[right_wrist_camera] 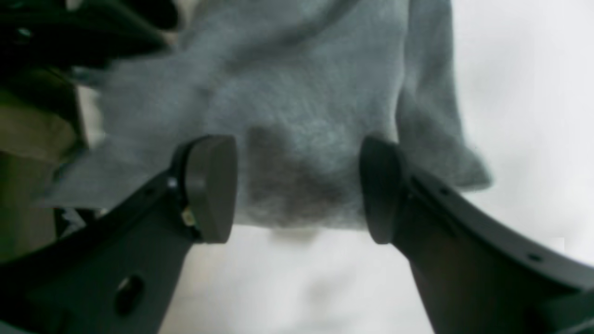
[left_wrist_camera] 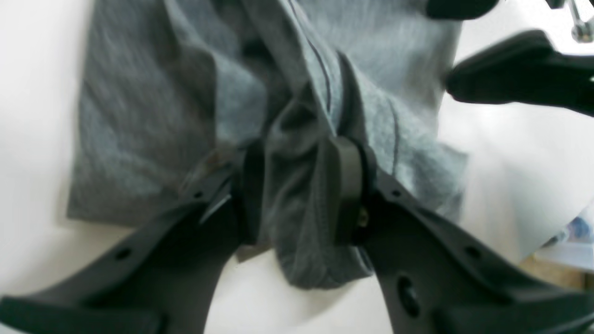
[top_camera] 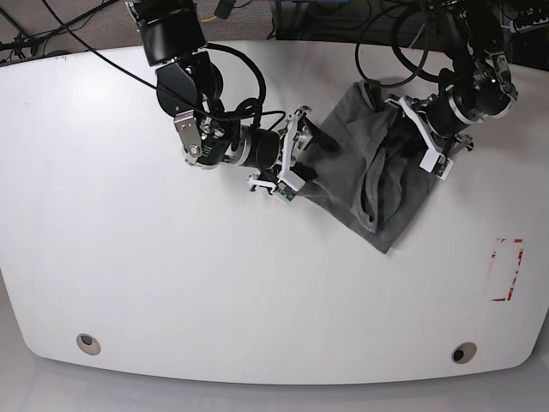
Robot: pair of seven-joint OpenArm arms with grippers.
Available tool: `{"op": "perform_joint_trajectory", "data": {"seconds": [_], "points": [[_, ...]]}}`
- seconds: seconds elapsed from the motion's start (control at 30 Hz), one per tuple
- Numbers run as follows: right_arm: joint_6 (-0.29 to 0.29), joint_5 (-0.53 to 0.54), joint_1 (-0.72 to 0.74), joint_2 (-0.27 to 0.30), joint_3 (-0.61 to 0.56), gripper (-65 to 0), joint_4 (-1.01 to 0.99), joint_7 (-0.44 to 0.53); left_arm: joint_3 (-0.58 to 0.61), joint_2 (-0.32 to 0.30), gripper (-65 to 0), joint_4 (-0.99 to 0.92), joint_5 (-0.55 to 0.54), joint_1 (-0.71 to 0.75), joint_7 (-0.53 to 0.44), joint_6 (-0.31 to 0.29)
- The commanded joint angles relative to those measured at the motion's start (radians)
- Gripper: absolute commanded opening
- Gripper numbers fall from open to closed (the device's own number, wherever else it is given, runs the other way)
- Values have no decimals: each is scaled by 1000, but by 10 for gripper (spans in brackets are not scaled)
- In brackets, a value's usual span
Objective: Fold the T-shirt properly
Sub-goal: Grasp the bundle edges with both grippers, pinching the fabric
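Observation:
The grey T-shirt lies partly folded and bunched on the white table, right of centre in the base view. My left gripper is at its far right edge, shut on a gathered fold of the fabric; in the left wrist view the cloth is pinched between the jaws. My right gripper is at the shirt's left edge. In the right wrist view its jaws stand wide apart over the shirt's edge, holding nothing.
A red rectangle mark is on the table near its right edge. Two round fittings sit near the front edge. Cables trail along the back. The right arm's gripper shows in the left wrist view.

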Motion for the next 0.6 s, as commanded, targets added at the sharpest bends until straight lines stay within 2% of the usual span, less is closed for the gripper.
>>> {"op": "perform_joint_trajectory", "data": {"seconds": [0.0,0.1,0.27,0.33,0.43,0.5,0.57], "points": [[7,24,32,-19,0,-258,-21,49,-1,-11,-439,16,-24,-18,-33,7],[7,24,32,-20,0,-258,-56,65,-3,-13,-443,18,-24,11,-31,7],[7,23,74,-20,0,-266,-187,149,0,-11,-446,16,-24,-5,-31,7],[7,23,80,-20,0,-309,-218,154,-3,-13,-447,16,-22,-2,-31,7],[7,23,97,-20,0,-439,-268,184,-1,-11,-481,15,-22,-7,-31,7],[7,23,95,-14,0,-471,-273,198,7,-8,-519,15,-22,-5,-31,7],[7,23,95,-13,0,-465,-273,198,14,-13,-543,15,-22,-4,-31,7]]}}
